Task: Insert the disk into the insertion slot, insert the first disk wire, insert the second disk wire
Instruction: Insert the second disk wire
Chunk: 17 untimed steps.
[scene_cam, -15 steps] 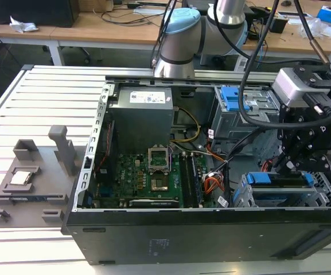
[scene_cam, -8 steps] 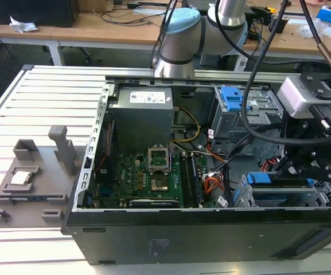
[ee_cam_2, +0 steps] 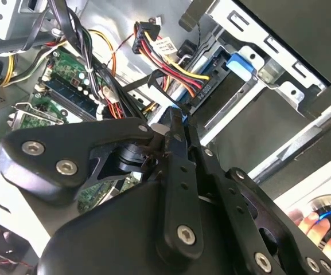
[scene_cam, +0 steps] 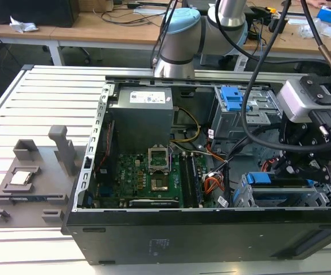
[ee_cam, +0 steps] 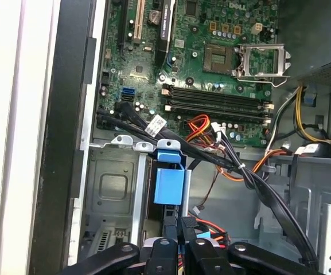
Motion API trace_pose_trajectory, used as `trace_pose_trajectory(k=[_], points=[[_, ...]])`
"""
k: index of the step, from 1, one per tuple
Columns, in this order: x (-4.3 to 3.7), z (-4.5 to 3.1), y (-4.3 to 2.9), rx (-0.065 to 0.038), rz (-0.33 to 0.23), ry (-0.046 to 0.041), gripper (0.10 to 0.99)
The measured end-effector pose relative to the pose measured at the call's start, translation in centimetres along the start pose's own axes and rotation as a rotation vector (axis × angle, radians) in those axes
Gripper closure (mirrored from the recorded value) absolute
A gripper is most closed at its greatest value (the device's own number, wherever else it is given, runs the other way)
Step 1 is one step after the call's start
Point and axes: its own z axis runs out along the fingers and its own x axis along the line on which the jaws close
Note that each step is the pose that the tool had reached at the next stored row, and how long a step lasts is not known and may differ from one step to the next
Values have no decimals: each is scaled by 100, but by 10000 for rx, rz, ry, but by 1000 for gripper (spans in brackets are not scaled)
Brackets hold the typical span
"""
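claw [scene_cam: 303, 166] low inside case at the exterior view's right, fingers pressed together on a wire plug; disk [scene_cam: 280, 192] seated in slot [scene_cam: 242, 197], cables crowd the bay edge.

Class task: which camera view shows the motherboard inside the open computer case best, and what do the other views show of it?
The first wrist view: the motherboard lies open with its empty processor socket and memory slots in plain sight. The exterior view shows the board whole but from farther off. In the second wrist view, cables and the claw cover most of it.
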Motion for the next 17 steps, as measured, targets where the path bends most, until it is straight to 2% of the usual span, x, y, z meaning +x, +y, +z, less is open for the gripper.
trace_pose_trajectory(k=[17], points=[[20,86,-24,16,142,2,937]])
